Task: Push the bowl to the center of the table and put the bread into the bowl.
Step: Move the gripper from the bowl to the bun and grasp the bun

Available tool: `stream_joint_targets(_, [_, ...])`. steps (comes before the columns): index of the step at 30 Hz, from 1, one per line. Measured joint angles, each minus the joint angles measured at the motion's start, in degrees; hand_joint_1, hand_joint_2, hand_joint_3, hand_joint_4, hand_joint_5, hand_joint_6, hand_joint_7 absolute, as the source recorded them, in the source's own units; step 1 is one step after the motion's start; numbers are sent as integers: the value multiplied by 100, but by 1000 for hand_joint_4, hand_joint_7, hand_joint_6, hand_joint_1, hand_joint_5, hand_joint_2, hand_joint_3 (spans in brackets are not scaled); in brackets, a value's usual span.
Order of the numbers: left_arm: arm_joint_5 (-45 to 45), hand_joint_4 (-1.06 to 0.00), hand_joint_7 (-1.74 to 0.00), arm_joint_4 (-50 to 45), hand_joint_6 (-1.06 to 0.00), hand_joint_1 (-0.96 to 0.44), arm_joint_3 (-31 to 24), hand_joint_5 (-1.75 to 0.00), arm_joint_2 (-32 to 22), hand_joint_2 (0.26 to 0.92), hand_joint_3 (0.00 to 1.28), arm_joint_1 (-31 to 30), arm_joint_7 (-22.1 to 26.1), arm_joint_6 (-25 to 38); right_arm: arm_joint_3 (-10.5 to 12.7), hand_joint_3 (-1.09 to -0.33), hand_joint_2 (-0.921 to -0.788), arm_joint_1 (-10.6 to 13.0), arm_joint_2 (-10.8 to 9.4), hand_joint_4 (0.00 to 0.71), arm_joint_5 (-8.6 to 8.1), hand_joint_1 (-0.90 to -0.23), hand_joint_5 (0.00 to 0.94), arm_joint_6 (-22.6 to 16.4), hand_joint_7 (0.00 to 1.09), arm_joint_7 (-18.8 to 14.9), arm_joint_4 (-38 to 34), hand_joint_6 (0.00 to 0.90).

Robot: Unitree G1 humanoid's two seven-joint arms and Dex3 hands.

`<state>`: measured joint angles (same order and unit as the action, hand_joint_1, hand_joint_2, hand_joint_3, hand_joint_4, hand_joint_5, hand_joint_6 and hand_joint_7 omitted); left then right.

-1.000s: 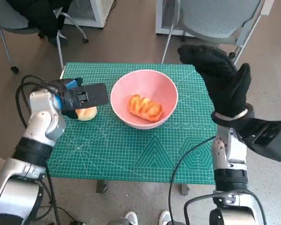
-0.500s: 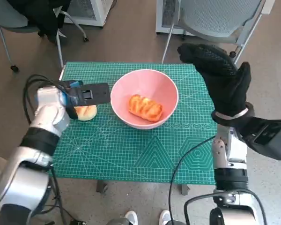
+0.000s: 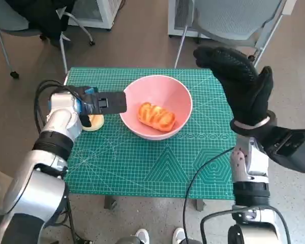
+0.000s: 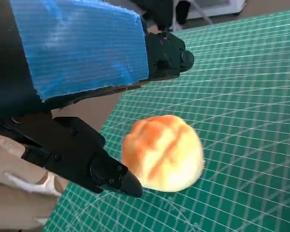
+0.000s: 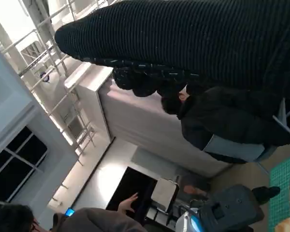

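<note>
The green table mat (image 3: 142, 162) carries the pink bowl (image 3: 165, 91) near its middle, one bread (image 3: 156, 116) already inside. The right hand (image 3: 239, 86) hangs raised, spread, empty. The left hand (image 3: 99, 102), fingers apart, hovers above the small bun (image 4: 164, 152) without gripping: it should lower around it, close evenly, then lift clear of the rim.

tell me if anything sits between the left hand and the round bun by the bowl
Nothing visible does. The left hand hovers right over the round bun on the green mat, and the left wrist view shows its fingers beside the bun with only bare mat between. The pink bowl, already holding a bread roll, stands just beyond.
</note>
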<state>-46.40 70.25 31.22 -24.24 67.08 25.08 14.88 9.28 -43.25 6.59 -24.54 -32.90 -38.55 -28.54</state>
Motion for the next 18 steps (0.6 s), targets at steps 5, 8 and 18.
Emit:
stream_joint_targets(5, [34, 1, -4, 136, -144, -308, 6, 1, 50, 680, 2, 24, -102, -131, 6, -789, -921, 0, 16, 33, 0, -711, 1, 0, 240, 0, 9, 0])
stream_joint_targets(8, [96, 1, -3, 214, -142, -292, 0, 1, 72, 681, 2, 26, -163, -205, 20, -787, -921, 0, 38, 35, -1, -712, 2, 1, 241, 0, 17, 0])
stream_joint_targets(18, [198, 1, 0, 438, -132, -291, 10, 1, 130, 688, 5, 27, -271, -337, 48, -784, -921, 1, 98, 41, 9, -713, 4, -1, 246, 7, 117, 1])
